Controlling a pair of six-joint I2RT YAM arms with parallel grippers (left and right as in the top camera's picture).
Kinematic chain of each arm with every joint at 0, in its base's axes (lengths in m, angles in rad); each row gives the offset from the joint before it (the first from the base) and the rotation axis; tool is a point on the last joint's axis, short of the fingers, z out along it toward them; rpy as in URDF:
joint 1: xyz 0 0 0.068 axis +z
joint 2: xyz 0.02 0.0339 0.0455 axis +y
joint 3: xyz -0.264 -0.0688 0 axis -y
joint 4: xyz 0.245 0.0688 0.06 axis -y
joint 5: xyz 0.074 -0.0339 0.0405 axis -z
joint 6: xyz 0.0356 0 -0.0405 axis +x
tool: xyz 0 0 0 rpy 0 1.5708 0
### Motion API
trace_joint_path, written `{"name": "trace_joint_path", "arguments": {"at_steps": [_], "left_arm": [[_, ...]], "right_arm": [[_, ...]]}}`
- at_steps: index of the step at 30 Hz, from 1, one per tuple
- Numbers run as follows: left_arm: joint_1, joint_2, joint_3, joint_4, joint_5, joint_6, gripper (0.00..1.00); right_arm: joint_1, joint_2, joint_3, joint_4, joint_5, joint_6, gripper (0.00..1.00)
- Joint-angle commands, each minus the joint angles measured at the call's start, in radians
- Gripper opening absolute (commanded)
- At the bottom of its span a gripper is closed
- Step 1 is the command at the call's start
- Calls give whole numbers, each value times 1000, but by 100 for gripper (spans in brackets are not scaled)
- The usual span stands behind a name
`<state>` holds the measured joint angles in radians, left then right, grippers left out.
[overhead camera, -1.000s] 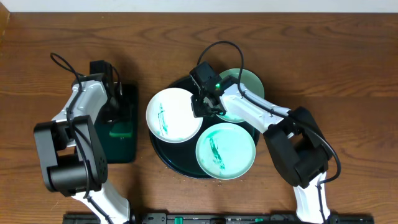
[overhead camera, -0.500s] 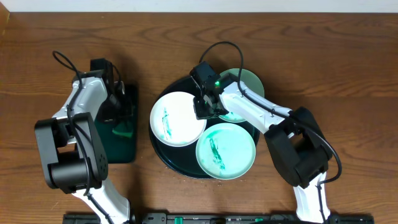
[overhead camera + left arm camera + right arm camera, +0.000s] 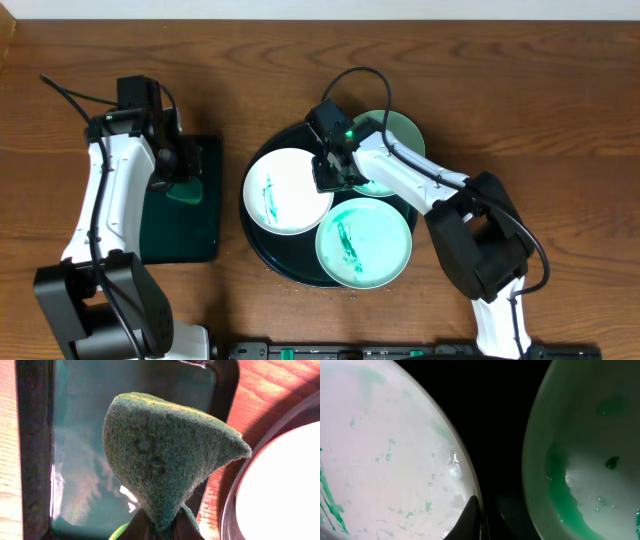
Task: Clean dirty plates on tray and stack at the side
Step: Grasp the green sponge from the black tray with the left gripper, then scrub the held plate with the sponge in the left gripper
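3 plates (image 3: pixel 363 242) on tray (image 3: pixel 268 252). White plate (image 3: pixel 287 190), tray's left side, shifted slightly right; right gripper (image 3: pixel 335 178) pinched shut on its rim. Left gripper (image 3: pixel 170 178), left of tray, clamps sponge (image 3: pixel 165 455), lifted up.

You have three plates (image 3: pixel 287 190), one round tray (image 3: pixel 262 245) near the counter's middle, one rectangular tray (image 3: pixel 180 235) toward its left edge, one sponge (image 3: pixel 165 455), two arms (image 3: pixel 105 200).
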<state>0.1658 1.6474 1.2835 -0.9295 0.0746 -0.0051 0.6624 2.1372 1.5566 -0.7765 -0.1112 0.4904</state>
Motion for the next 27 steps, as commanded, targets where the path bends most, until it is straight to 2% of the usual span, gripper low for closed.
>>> {"name": "trace_joint_path", "arguments": {"at_steps": [1, 6, 9, 15, 21, 27], "left_arm": [[1, 3, 7, -2, -9, -58, 7], [-12, 3, 7, -3, 181, -57, 7], [-58, 3, 6, -2, 245, -72, 7], [-190, 13, -60, 28, 243, -199, 7], [-290, 52, -175, 165, 204, -331, 7], [-349, 134, -201, 241, 115, -340, 7]], "right_arm": [[-3, 15, 20, -3, 24, 10, 1], [-3, 15, 20, -2, 24, 11, 1], [-3, 15, 20, -2, 24, 15, 1], [-3, 16, 19, -2, 25, 19, 1], [-6, 16, 19, -2, 24, 22, 1], [-5, 16, 19, -1, 24, 22, 1]]}}
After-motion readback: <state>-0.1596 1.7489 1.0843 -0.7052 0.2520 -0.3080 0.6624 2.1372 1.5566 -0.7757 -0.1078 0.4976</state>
